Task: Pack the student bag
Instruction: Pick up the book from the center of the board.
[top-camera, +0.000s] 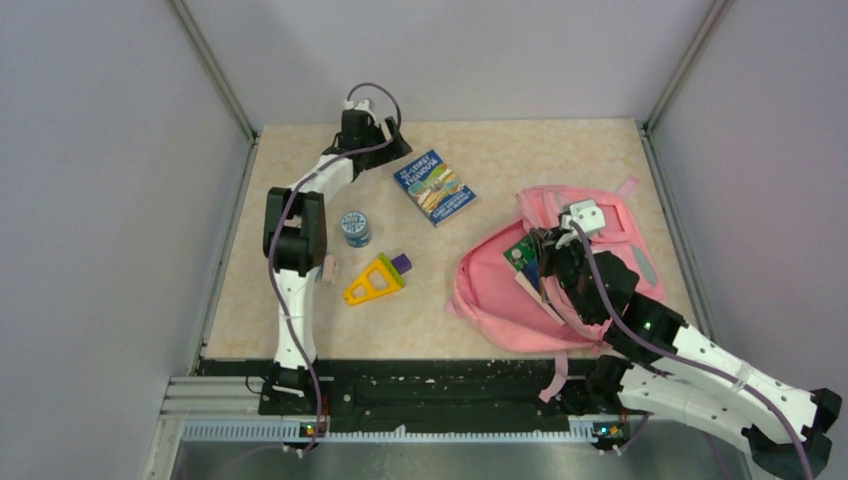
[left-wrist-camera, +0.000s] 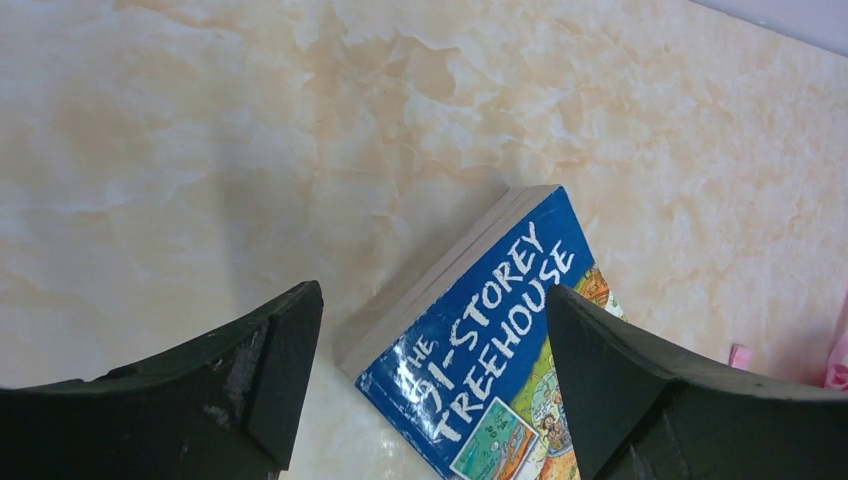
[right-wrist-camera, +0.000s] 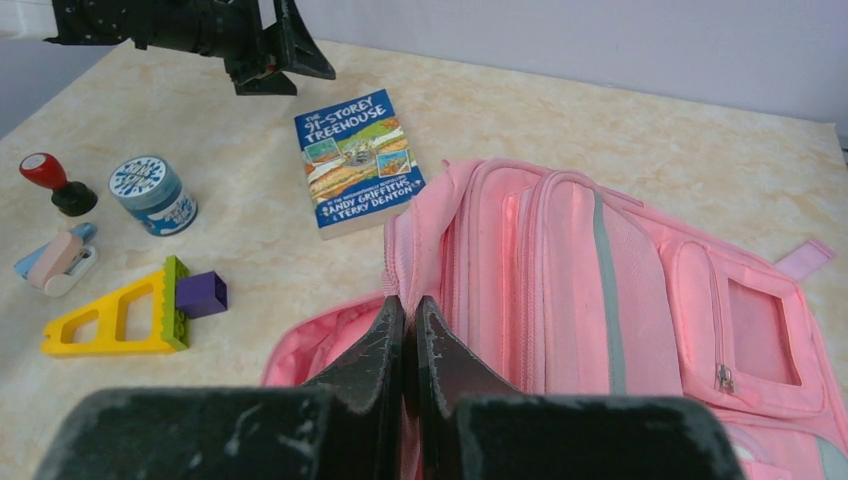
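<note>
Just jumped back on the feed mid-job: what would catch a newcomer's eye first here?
The big pink student bag dominates the right side of the table, with the right gripper shut at the rim of its opening. Farther left, the left gripper hangs open over a corner of the blue Treehouse book. Nearer the left edge lie a yellow triangle block and a small blue tin.

On my feed, a blue paperback book with white cover lettering (right-wrist-camera: 358, 160) lies flat on the beige marbled tabletop (top-camera: 500, 150). A round blue tin (right-wrist-camera: 153, 194) stands near a red-topped black stamp (right-wrist-camera: 56, 183). A small purple block (right-wrist-camera: 202, 294) touches a yellow triangular plastic frame (right-wrist-camera: 110, 322). A small pink-and-blue object (right-wrist-camera: 55, 262) lies nearby; I cannot identify it.
</note>
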